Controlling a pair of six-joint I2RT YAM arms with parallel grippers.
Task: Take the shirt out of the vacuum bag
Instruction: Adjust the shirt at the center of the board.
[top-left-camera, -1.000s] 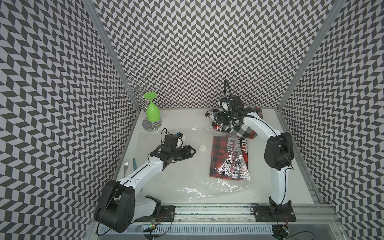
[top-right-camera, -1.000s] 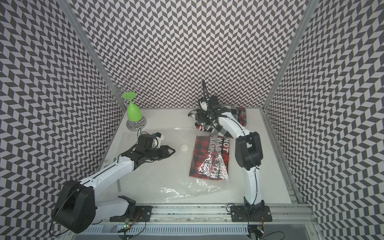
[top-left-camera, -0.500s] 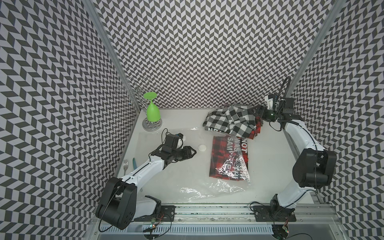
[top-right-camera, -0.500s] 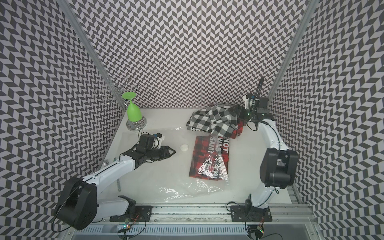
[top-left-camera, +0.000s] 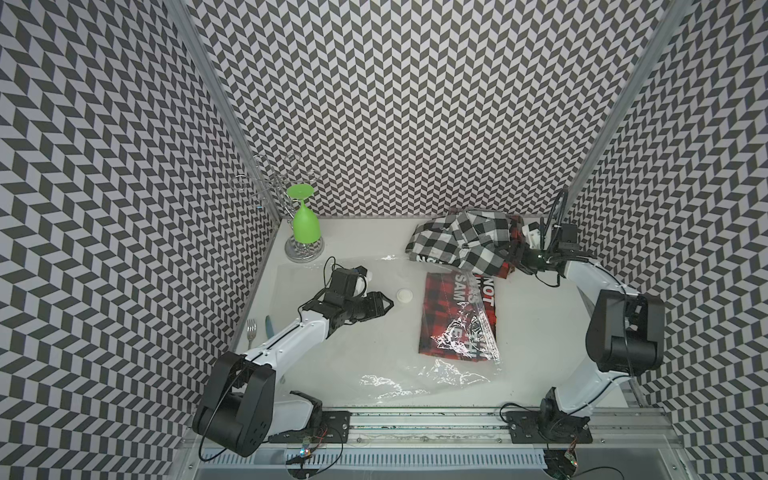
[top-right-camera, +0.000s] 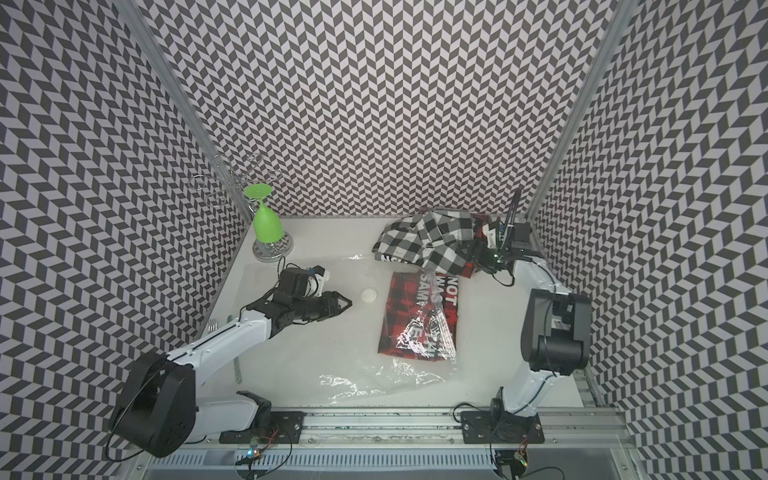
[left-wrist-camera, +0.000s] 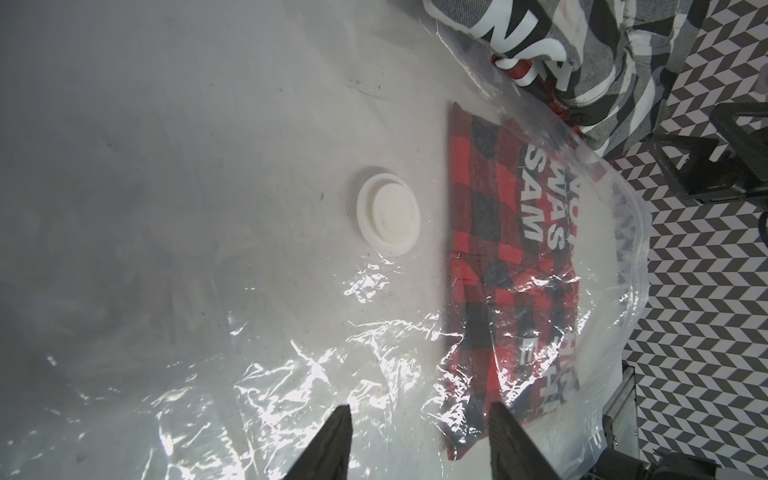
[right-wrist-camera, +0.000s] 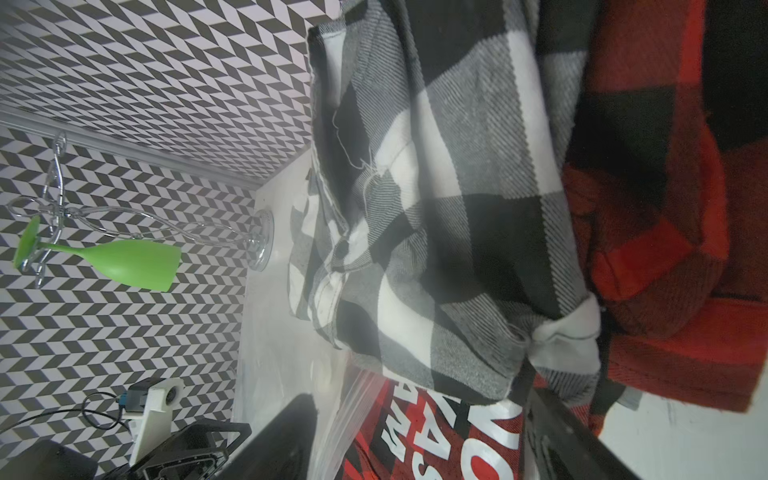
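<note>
White letters on the red plaid cloth (top-left-camera: 451, 320) inside the vacuum bag (top-left-camera: 399, 384) read "NOT", "WAS", "SAM". The bag lies flat across the table (top-left-camera: 548, 353), its valve (top-left-camera: 404, 296) at 3 o'clock from my left claw (top-left-camera: 384, 305), half open and empty. My right claw (top-left-camera: 516, 255) gapes wide at the table's 1 o'clock, with the checked shirt (top-left-camera: 461, 241) against its tip.

Twin overhead views (near-identical); wrist views close-up, low

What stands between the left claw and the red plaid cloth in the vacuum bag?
Film of the clear plastic vacuum bag covers the red plaid cloth; its round white valve disc lies ahead of the left claw.
</note>
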